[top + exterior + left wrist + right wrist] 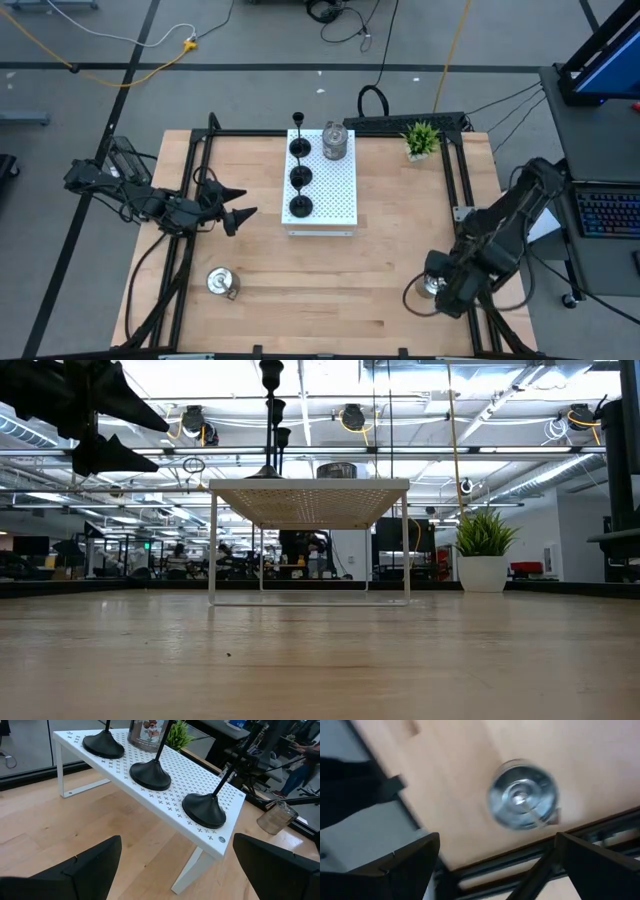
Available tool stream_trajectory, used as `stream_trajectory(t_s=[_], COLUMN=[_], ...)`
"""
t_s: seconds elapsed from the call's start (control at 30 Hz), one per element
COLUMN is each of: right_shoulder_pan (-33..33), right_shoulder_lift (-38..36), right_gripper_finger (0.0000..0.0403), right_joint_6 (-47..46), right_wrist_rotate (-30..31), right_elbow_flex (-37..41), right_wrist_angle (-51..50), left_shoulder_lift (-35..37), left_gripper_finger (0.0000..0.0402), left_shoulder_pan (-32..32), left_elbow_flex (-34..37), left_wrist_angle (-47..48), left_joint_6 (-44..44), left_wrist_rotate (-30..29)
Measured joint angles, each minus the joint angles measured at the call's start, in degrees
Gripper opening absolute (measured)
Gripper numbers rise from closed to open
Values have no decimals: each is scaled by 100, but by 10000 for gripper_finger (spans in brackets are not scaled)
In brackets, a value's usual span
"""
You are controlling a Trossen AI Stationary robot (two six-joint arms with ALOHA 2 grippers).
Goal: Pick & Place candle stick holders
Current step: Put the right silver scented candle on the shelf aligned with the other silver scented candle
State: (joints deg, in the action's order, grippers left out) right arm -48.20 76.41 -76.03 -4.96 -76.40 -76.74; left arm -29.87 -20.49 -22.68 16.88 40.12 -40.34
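My right gripper [495, 865]: fingers apart, above a silver holder [522, 795] at the table edge. My left gripper [237, 203]: fingers apart, beside the white rack [340, 190] bearing three black holders [300, 177].

Wooden table [400, 260] carries white board [335, 190], plant [421, 138], two silver holders [220, 281].

Bright, even overhead light; ceiling lamps [352, 417] glare in low view. Soft shadows on worktop [400, 250]. Right wrist pic motion-blurred.

- My claws [170, 870] are showing matt black.
- The three stemmed candle stick holders [300, 177] are looking black.
- The squat holders [220, 281] are gleaming silver.
- The board [340, 190] is showing white, cross-perforated.
- The desk [400, 250] is showing pale wood grain.
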Motion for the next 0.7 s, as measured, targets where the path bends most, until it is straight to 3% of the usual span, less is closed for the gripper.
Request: stream_trajectory(t_s=[0.23, 0.7], right_shoulder_pan=[-250, -328], right_shoulder_lift=[207, 196], right_gripper_finger=[386, 386], right_joint_6=[-352, -540], right_wrist_rotate=[933, 1076], right_elbow_flex=[0, 266], right_wrist_angle=[-141, -414], left_shoulder_lift=[0, 0], left_gripper_finger=[390, 390], left_shoulder_pan=[0, 0], left_elbow_flex=[0, 0], left_wrist_angle=[0, 0], left_joint_6=[1, -69], left_wrist_rotate=[0, -2])
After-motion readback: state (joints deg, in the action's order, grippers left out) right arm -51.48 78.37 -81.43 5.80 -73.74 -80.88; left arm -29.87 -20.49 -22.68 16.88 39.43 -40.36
